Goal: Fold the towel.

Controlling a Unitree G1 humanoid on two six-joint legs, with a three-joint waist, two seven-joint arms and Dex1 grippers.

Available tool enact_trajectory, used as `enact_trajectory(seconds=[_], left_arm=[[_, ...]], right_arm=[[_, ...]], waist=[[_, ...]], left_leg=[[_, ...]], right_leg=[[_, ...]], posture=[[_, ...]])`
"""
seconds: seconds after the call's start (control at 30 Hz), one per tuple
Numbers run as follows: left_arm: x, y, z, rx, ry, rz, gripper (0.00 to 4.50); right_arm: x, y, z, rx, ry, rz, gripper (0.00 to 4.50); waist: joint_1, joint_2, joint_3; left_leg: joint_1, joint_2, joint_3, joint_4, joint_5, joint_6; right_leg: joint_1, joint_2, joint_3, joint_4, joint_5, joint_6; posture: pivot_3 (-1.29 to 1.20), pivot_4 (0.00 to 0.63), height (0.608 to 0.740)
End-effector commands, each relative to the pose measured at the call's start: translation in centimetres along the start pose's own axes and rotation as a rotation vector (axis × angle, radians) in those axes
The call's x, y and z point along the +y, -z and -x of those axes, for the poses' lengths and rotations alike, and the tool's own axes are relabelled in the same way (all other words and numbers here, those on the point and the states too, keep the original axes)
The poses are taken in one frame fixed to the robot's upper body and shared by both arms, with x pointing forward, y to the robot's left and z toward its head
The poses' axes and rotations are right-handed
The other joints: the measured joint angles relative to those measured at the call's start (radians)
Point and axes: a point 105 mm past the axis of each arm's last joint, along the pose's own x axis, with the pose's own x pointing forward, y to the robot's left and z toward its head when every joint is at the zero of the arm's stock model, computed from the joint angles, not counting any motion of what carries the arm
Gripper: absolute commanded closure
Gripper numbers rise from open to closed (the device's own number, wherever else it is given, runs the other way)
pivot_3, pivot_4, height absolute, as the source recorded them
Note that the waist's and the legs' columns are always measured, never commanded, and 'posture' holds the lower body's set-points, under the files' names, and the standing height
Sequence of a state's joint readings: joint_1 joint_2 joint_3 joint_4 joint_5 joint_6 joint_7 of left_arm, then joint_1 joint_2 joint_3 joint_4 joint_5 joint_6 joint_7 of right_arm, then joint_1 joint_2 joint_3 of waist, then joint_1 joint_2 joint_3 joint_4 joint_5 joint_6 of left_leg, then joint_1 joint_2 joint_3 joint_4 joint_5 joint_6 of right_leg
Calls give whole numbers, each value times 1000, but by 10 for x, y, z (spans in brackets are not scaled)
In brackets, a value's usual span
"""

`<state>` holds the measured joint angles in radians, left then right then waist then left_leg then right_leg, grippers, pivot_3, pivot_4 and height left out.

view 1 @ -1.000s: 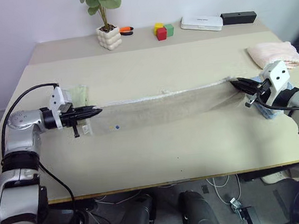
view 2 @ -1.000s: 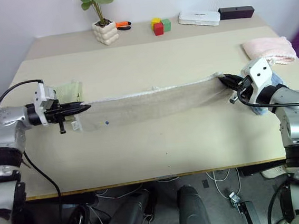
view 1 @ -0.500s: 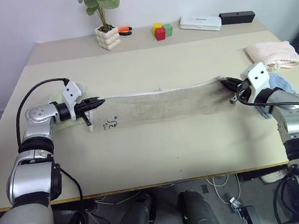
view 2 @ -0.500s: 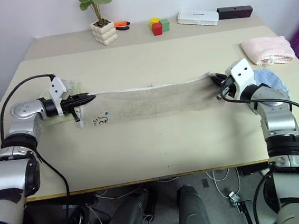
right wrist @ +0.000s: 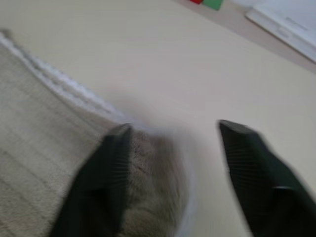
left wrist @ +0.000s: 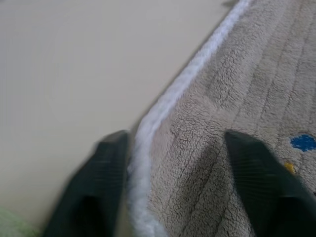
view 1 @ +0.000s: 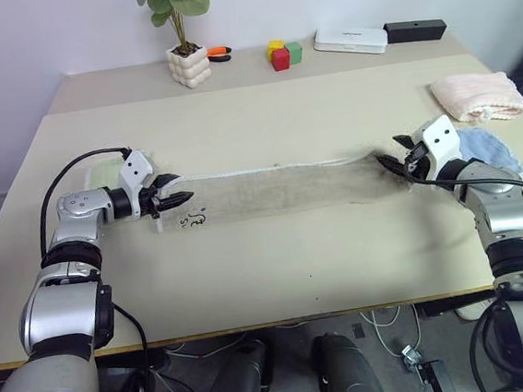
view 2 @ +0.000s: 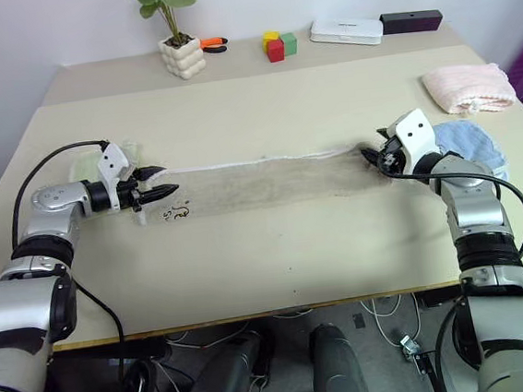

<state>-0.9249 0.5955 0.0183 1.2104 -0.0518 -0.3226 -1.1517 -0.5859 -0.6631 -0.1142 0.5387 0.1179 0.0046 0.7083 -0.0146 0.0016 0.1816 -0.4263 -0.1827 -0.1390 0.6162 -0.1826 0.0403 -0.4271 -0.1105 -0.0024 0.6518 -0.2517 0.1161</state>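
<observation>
table (view 1: 279,278): towel (view 1: 279,188) flat, left gripper (view 1: 180,195), right gripper (view 1: 389,154) spread.

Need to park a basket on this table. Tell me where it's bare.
Free: the wide strip between the towel and the near table edge, and the middle stretch between the towel and the plant pot. Crowded: the back edge, and the right end by the pink towel.

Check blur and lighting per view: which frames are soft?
Left eye and right eye views: sharp, even soft light, no glare on the table. Left wrist view: towel pile crisp mid-frame, fingertips blurred. Right wrist view: smeared throughout, towel edge and fingers soft, faint shadow beside the towel corner.
</observation>
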Motion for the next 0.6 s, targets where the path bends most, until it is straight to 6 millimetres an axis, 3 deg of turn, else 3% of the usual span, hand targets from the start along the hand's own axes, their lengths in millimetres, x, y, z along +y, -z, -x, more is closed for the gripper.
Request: enact_trajectory(seconds=[0.03,0.1,0.13,0.2,0.33,0.4,0.43,0.5,0.6], left_arm=[[13,-23,6,-58,-40,-56,7],[12,-25,7,-72,-14,-25,7],[11,-28,7,-92,-4,-6,267],[11,-35,8,-135,14,30,1018],[14,-51,8,-212,9,54,3116],[15,-63,7,-268,6,61,4115],[16,-70,6,-304,-2,72,4414],[17,-90,3,-406,-14,143,4414],[4,-114,-9,-546,-3,270,4414]], right_arm=[[-10,-14,0,-29,31,53,23],[-15,-19,1,-46,55,51,23],[-20,-20,2,-46,77,36,280],[-28,-21,2,-41,121,40,1067],[-37,-32,3,-76,184,69,3151],[-36,-40,2,-96,190,72,4172],[-33,-46,0,-125,186,45,4467],[-20,-62,-6,-204,155,-53,4467],[14,-77,-14,-269,60,-127,4467]], waist=[[0,0,0],[1,0,0],[1,0,0],[-1,0,0],[-1,0,0],[0,0,0],[0,0,0],[-1,0,0],[-3,0,0]], left_leg=[[0,0,0,0,0,0],[0,0,0,0,0,0],[0,0,0,0,0,0],[0,0,0,0,0,0],[0,0,0,0,1,-1],[0,0,0,0,1,-2],[0,0,0,0,1,-2],[0,0,0,1,1,-2],[0,0,0,1,1,-2]], right_leg=[[0,0,0,0,0,0],[0,0,0,0,0,0],[0,0,0,0,0,0],[0,0,0,0,0,0],[0,0,0,0,0,0],[0,0,0,0,0,0],[0,0,0,0,0,0],[0,0,0,0,0,0],[0,0,0,2,0,0]], posture=[[0,150,740],[0,150,740],[0,150,740],[0,150,740],[0,150,740],[0,150,740],[0,150,740],[0,150,740],[0,150,740]])
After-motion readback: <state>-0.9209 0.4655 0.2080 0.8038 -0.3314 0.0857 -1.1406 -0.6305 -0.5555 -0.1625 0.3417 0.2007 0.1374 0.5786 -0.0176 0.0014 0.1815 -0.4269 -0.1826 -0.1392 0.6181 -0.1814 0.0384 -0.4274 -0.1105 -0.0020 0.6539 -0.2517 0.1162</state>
